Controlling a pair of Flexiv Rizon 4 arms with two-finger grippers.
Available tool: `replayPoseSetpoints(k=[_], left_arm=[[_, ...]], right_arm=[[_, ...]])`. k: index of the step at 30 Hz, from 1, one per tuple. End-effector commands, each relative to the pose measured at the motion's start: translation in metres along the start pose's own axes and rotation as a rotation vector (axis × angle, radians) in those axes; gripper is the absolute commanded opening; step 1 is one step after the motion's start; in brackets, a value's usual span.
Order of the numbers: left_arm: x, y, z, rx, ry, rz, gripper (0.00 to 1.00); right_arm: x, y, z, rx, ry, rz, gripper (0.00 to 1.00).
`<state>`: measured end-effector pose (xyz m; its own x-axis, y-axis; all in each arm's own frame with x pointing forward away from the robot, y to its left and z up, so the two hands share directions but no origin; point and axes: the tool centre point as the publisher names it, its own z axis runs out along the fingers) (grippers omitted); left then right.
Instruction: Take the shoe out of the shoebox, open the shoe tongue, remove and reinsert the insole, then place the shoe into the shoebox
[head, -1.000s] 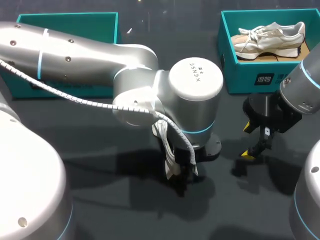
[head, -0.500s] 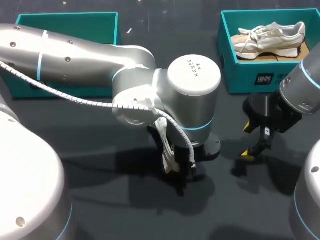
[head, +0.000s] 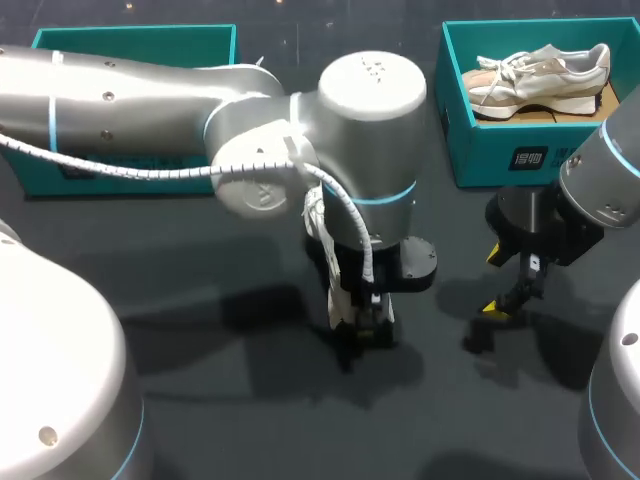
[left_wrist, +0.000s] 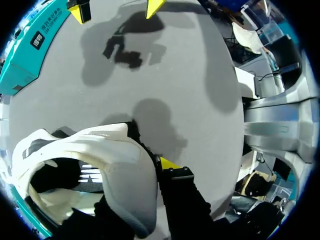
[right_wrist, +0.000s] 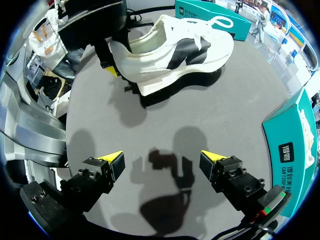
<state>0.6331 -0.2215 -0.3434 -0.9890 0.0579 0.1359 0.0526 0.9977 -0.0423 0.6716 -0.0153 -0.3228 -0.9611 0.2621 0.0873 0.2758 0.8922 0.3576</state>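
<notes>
Dark table (head: 200, 400), left fingers (left_wrist: 169, 164) gripping the white shoe (left_wrist: 117, 162), right fingers (right_wrist: 113, 159) spread apart.

Head camera looks down from above and behind. Both wrist cameras sit close over the table (head: 200, 400), facing each other, sharing the white shoe (right_wrist: 155, 50).

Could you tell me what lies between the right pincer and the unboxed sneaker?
Only bare dark grey tabletop, shadowed, lies between the right pincer and the white and black sneaker, per the right wrist view.
</notes>
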Motion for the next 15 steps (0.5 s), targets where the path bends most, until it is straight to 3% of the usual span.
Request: replayPoseSetpoints(k=[1,6,15], left_arm=[[-0.012,0.021,-0.042,0.022,0.064,0.054,0.0],[-0.019,0.032,-0.08,0.104,0.159,0.191,0.0],[-0.036,0.046,-0.124,0.051,0.081,0.209,0.0]], right_arm=[[0.002,-0.001,0.0,0.001,-0.004,0.0,1.0],[0.002,-0.001,0.0,0.001,-0.004,0.0,1.0],[0.002,-0.001,0.0,0.001,-0.004,0.0,1.0]])
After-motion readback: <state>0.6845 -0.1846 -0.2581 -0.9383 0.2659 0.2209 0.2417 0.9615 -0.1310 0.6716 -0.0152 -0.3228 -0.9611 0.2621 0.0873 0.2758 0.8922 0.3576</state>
